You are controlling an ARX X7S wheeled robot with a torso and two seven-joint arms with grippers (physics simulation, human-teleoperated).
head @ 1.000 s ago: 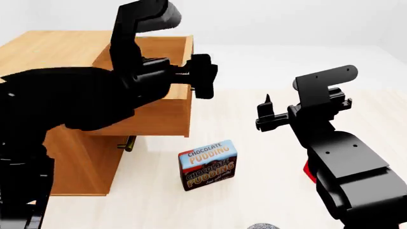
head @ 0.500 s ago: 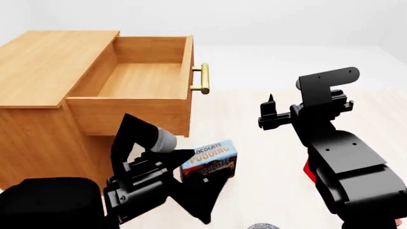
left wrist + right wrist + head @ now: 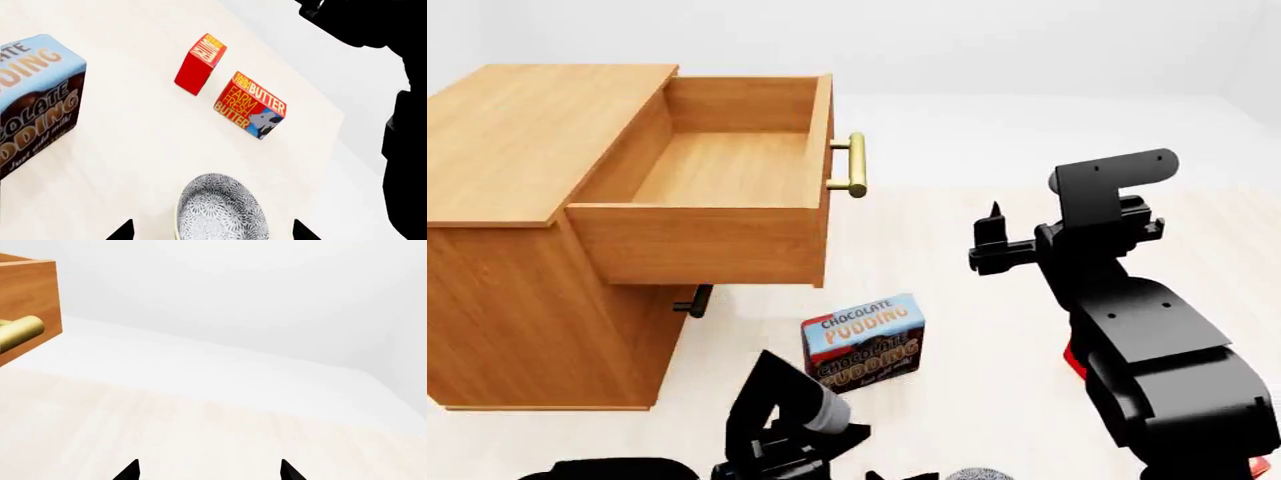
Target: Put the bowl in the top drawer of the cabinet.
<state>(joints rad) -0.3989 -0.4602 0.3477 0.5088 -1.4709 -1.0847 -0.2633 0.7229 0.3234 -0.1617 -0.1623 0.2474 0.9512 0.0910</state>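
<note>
Orange-brown wood makes up the cabinet (image 3: 521, 200), which stands on the pale floor (image 3: 961, 300) toward its far left corner as the head view shows it. The top drawer (image 3: 714, 170) is pulled well out, its inside bare, and its brass handle (image 3: 856, 164) points toward the middle of the floor. Below it the dark end of the lower drawer's handle (image 3: 698, 299) shows under the open drawer's front.

A chocolate pudding box (image 3: 864, 344) stands upright on the floor just in front of the cabinet, apart from it. The bowl (image 3: 220, 210) rests upright on the floor at the near edge, only a grey sliver of its rim showing at the head view's lower border. In the left wrist view it lies between the two dark fingertips (image 3: 123, 231) of the left tool (image 3: 210, 232), which is spread wide and has hold of nothing; whether the tips touch the bowl cannot be told. Past the bowl stand a butter box (image 3: 250, 105) and a small red box (image 3: 199, 63), near each other yet apart.

The right tool (image 3: 988, 240) hangs over open floor well to the right of the drawer. Its fingertips (image 3: 130, 471) stand wide apart with nothing between them, and the drawer's corner and handle show at the side of that wrist view.
</note>
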